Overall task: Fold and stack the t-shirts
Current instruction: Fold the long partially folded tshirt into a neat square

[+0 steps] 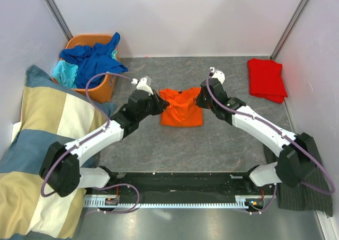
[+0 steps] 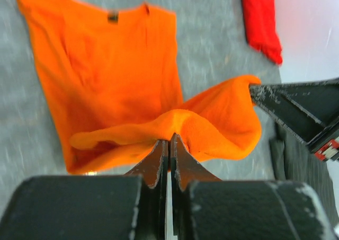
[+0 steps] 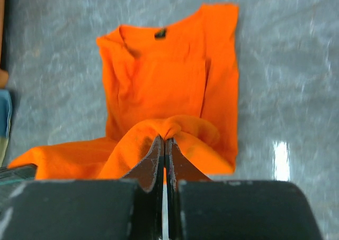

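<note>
The orange t-shirt [image 1: 181,108] lies partly folded in the middle of the grey table, collar visible in the wrist views. My left gripper [image 1: 158,103] is shut on its left edge, pinching a lifted fold [image 2: 175,124]. My right gripper [image 1: 201,99] is shut on its right edge, pinching a raised fold [image 3: 172,127]. The lifted edge hangs between both grippers above the flat part of the orange t-shirt [image 3: 159,81]. A folded red t-shirt [image 1: 266,79] lies at the far right; it also shows in the left wrist view [image 2: 260,17]. Royal blue [image 1: 95,57] and turquoise [image 1: 65,71] shirts sit in the basket.
An orange basket [image 1: 101,89] stands at the far left. A checked blue-cream-yellow blanket [image 1: 37,144] covers the left side. A dark pinstriped cloth [image 1: 302,187] lies at the near right. White walls close in the table.
</note>
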Controlling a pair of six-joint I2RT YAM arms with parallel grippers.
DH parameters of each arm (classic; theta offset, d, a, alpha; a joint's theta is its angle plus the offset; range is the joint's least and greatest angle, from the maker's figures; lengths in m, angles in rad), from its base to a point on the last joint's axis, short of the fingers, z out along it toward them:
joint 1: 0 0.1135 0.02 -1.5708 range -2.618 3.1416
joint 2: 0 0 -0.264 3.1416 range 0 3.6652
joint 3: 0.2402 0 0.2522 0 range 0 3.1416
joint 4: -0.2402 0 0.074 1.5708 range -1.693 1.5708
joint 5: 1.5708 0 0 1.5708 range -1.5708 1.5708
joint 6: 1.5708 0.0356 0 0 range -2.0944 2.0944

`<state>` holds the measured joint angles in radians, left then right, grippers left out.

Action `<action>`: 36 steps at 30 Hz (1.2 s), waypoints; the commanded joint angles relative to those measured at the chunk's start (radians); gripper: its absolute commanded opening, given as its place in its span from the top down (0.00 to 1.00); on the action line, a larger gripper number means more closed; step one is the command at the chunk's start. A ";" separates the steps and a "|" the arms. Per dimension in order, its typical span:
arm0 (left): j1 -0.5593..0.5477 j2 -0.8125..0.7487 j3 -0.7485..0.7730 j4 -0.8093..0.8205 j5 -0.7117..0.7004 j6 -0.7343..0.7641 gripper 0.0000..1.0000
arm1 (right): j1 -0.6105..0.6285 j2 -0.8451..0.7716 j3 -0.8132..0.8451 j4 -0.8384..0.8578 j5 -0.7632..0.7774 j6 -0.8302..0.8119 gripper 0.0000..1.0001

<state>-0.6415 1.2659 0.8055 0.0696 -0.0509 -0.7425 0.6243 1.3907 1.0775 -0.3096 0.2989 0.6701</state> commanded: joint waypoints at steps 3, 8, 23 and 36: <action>0.092 0.134 0.119 0.131 0.109 0.077 0.98 | -0.072 0.119 0.119 0.085 -0.043 -0.075 1.00; 0.126 0.236 0.149 0.160 0.149 0.072 0.98 | -0.095 0.212 0.153 0.107 -0.072 -0.079 1.00; 0.279 0.522 0.338 0.176 0.197 0.101 0.54 | -0.219 0.482 0.317 0.173 -0.097 -0.104 0.43; 0.467 0.443 0.255 0.176 0.287 0.049 0.00 | -0.354 0.329 0.142 0.217 -0.176 -0.132 0.13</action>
<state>-0.1108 1.8145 1.1732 0.2012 0.1654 -0.6872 0.2459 1.8179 1.2934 -0.1226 0.1944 0.5510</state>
